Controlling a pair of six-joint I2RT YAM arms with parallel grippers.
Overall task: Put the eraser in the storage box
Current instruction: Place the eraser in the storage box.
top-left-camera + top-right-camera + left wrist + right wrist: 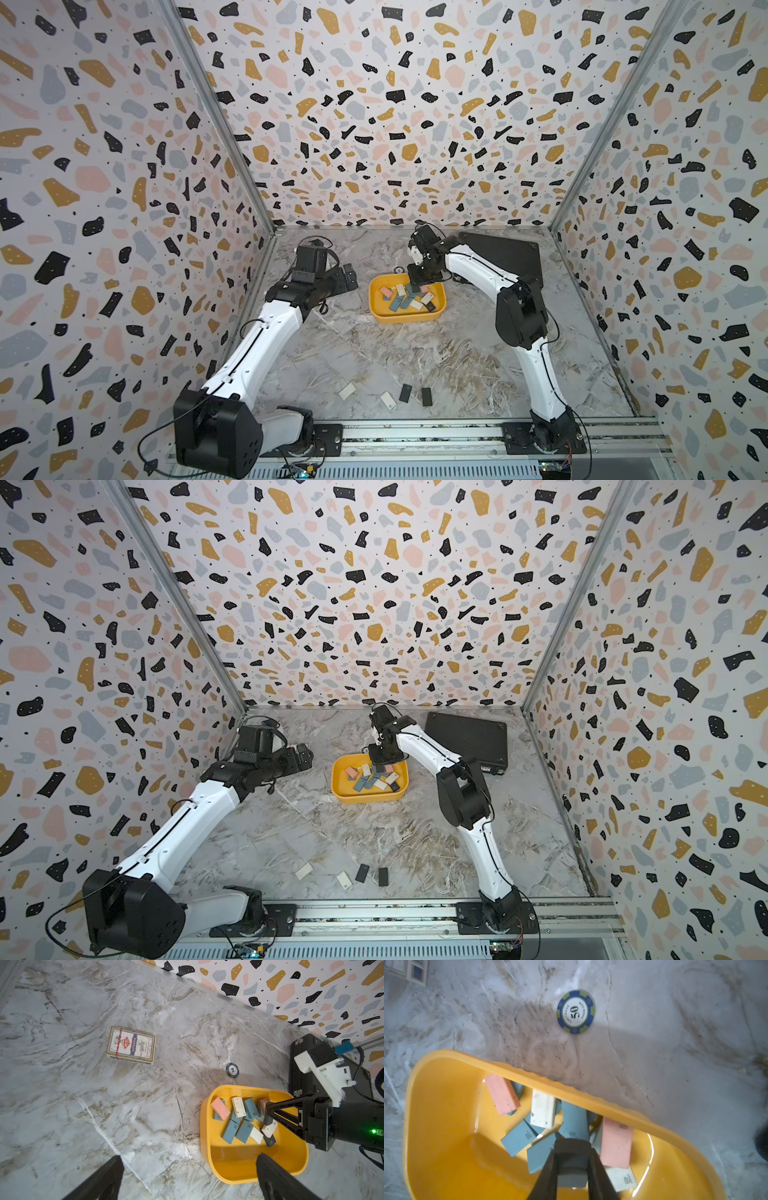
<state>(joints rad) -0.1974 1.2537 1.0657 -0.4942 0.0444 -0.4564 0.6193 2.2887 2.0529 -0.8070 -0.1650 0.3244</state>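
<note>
Right gripper's (267, 1110) jaws pinch the eraser (572, 1172) across its sides by the storage box's (405, 320) 12 o'clock rim, 6 o'clock half roomy; left gripper's (350, 277) jaws spread.

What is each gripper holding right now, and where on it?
Right gripper pinches a grey eraser across its sides, over the storage box; left gripper holds nothing.

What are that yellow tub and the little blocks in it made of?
The storage box looks like moulded plastic: glossy, evenly yellow, with rounded corners and glints on its walls. The erasers look like matte rubber or vinyl: dull, smudged, some stamped 4B; which of the two I cannot tell.
</note>
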